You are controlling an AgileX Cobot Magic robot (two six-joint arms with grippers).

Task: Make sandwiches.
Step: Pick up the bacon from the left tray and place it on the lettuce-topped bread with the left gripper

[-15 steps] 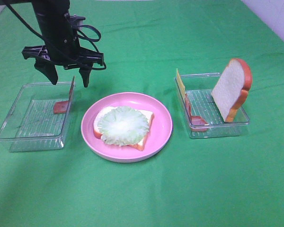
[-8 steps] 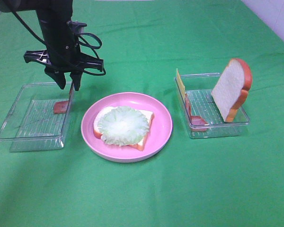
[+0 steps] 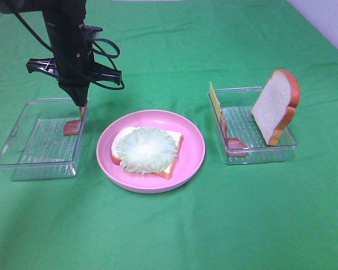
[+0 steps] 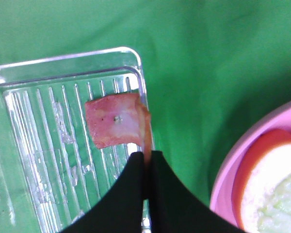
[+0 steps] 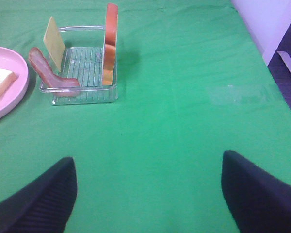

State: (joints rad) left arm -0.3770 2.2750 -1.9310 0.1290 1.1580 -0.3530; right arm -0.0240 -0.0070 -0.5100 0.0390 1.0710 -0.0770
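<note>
A bread slice topped with pale green lettuce lies on the pink plate. My left gripper hangs over the right wall of the left clear tray. It is shut on the upright edge of a bacon strip, whose lower end still rests on the tray floor. In the right clear tray a second bread slice stands upright, with a yellow cheese square and another bacon strip leaning at the left wall. My right gripper is open and empty over bare cloth, well away from that tray.
A green cloth covers the whole table. The plate sits between the two trays, about midway. A pale wall and a table edge show at the far right.
The left gripper came down onto the bacon strip at the left tray's right wall and its fingers went from wide open to shut on it. The right gripper stayed still.
</note>
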